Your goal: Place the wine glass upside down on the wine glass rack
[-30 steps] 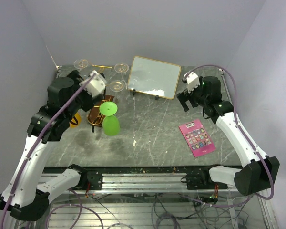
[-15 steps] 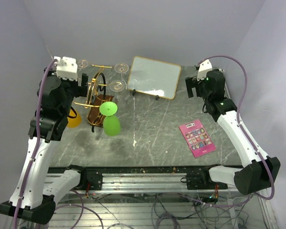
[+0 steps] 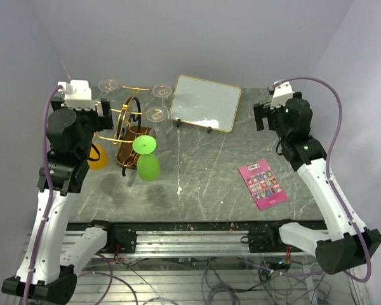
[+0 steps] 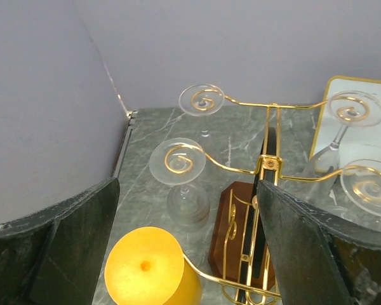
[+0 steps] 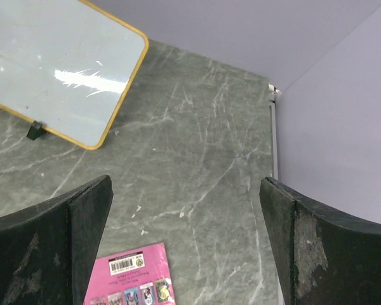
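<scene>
**A:** How do the jaws stand?

**B:** Both pairs are spread wide and hold nothing. The left gripper hangs high over the left side of the gold wire wine glass rack, the one with scrolled arms on a dark-brown wooden base. The right gripper hovers over the grey marble table at the far right, near the gold-framed white board and the pink printed card.

**A:** And the wine glass?

**B:** Every glass I can see is on the rack, foot up and bowl down. There is a yellow wine glass just under the left wrist camera, a green wine glass on the rack's near side, and four clear stemmed glasses on the scrolls. I cannot tell which one is meant.

**A:** Why foot up?

**B:** Each foot rests on a wire curl with the stem passing down through it, so the bowl hangs by its own weight.

**A:** What is left to do?

**B:** Nothing needs carrying, as far as I can judge. The placing looks done, and both arms sit well clear of the wires.
</scene>
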`<state>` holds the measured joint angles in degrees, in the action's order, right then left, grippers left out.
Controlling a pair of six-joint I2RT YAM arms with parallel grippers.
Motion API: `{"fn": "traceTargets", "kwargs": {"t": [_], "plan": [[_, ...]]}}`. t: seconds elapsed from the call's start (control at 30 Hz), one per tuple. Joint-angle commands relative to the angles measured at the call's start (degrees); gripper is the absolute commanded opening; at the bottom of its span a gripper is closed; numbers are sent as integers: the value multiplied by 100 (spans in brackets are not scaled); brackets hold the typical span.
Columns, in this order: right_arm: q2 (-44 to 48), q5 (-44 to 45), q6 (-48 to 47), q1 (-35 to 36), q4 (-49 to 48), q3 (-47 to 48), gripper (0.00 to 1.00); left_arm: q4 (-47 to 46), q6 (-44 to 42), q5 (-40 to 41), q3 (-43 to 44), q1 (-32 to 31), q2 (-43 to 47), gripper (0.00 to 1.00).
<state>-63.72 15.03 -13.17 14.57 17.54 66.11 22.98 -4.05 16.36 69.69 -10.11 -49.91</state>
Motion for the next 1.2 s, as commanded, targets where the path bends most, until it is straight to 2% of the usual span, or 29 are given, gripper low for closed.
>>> {"fn": "traceTargets", "kwargs": {"t": [0.0, 0.33, 0.5, 0.67, 0.93, 1.17], "plan": [[363, -535, -282, -19, 268, 65, 100, -8, -56, -643, 34, 98, 183, 100], [788, -780, -173, -29, 453, 48, 100, 196, -251, -1112, -111, 210, 530, 99], [1010, -892, -186, -155, 492, -23, 100, 176, -398, -1024, -280, 235, 717, 99], [1308, -1168, -26, -591, 442, -104, 100, 154, -448, -872, -303, 368, 887, 99], [1661, -998, -19, -988, 488, -146, 100, 317, -265, -876, -245, 544, 987, 99], [1857, -1217, -9, -1171, 618, -253, 100, 353, -8, -646, -355, 545, 1058, 99]]}}
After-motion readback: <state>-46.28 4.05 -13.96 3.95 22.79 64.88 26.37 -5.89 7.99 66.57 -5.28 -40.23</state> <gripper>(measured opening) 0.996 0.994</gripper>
